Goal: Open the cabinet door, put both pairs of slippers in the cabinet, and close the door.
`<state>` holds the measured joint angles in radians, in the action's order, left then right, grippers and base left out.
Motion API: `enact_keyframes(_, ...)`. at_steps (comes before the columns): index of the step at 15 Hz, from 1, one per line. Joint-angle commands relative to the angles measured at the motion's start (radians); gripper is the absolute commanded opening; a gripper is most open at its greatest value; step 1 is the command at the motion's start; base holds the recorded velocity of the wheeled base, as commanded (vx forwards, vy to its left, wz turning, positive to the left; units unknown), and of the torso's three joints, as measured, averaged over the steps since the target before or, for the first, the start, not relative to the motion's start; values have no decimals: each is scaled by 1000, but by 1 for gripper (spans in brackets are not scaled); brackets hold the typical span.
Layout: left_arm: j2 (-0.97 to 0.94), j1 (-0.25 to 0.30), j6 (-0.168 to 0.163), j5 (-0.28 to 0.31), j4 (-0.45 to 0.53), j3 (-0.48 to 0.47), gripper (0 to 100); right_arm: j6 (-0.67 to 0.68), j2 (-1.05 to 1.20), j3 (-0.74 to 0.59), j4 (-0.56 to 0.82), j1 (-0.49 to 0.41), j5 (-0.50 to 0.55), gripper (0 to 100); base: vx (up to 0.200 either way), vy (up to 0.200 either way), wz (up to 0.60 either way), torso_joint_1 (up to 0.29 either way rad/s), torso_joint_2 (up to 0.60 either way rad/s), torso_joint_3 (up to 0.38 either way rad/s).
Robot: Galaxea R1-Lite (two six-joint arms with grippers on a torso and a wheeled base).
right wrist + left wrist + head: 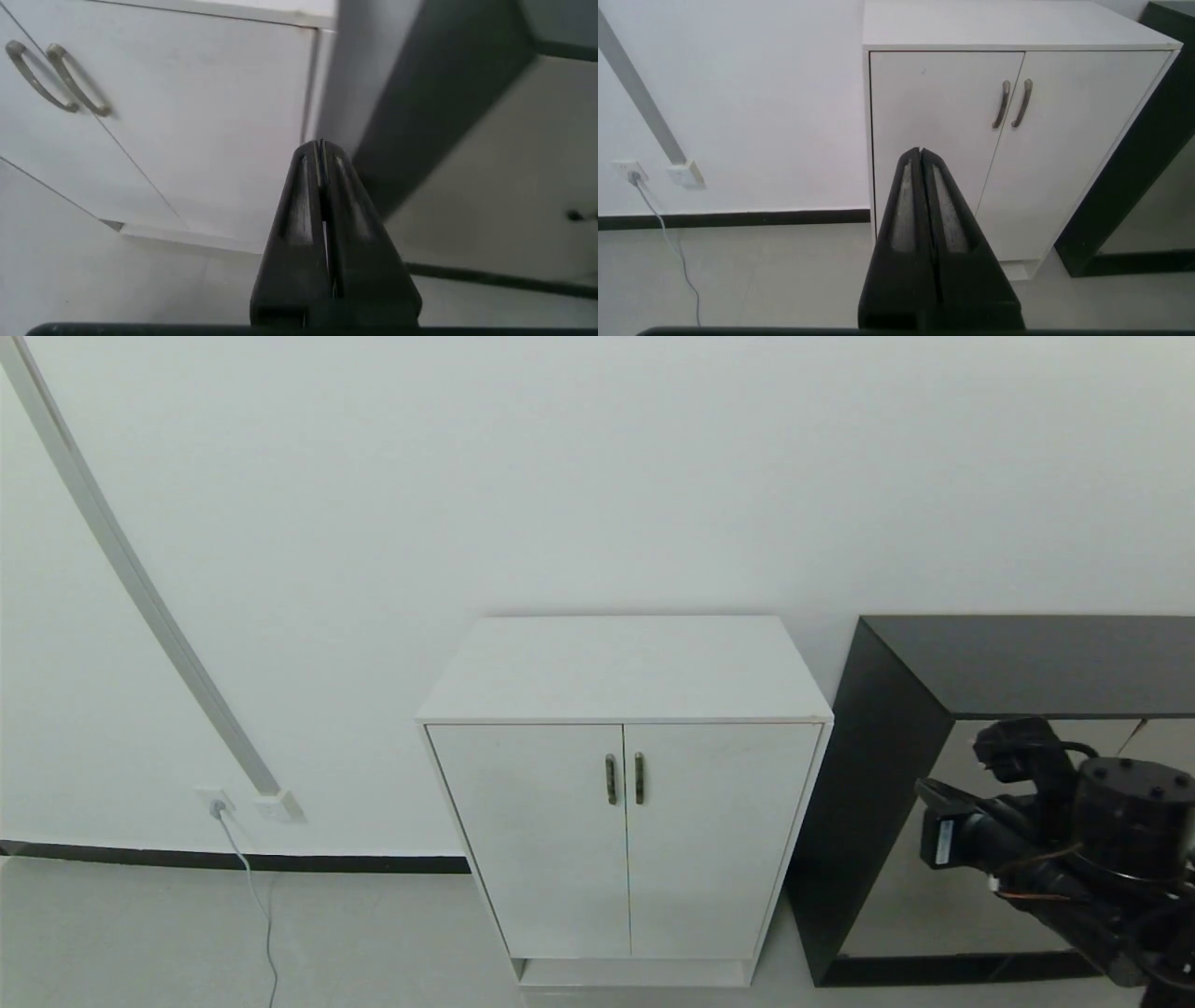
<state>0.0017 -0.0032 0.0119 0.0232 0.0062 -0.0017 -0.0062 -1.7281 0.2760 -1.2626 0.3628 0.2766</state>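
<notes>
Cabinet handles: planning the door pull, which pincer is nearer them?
Right, it seems. The right pincer sits close by the right door, handles just aside; the left pincer faces the left door from farther back.

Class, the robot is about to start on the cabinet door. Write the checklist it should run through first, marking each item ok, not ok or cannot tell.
1. Cabinet doors both shut, so opening comes first: ok.
2. Handles in plain sight, unobstructed: ok.
3. Left gripper open for a handle: not ok, shut.
4. Right gripper open: not ok, shut.
5. Room inside the cabinet: cannot tell, doors hide it.
6. Black table clear of the right door's swing: cannot tell.
</notes>
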Motion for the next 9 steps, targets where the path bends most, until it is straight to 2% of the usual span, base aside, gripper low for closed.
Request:
enact_keyframes(1, 0, 0, 0, 0, 0, 0, 0, -29, 205, -141, 3, -22, -2, 0, 0, 0, 0, 0, 0, 0)
enact_keyframes(4, 0, 0, 0, 0, 0, 0, 0, -57, 317, -262, 5, -24, -2, 0, 0, 0, 0, 0, 0, 0)
enact_keyframes(7, 0, 2, 0, 0, 0, 0, 0, -51, 371, -276, 45, -28, -2, 0, 0, 0, 0, 0, 0, 0)
enact_keyframes(8, 0, 0, 0, 0, 0, 0, 0, -52, 532, -276, 210, -58, -16, 0, 0, 0, 0, 0, 0, 0)
enact_keyframes(9, 0, 0, 0, 0, 0, 0, 0, -52, 555, -276, 235, -58, -16, 0, 0, 0, 0, 0, 0, 0)
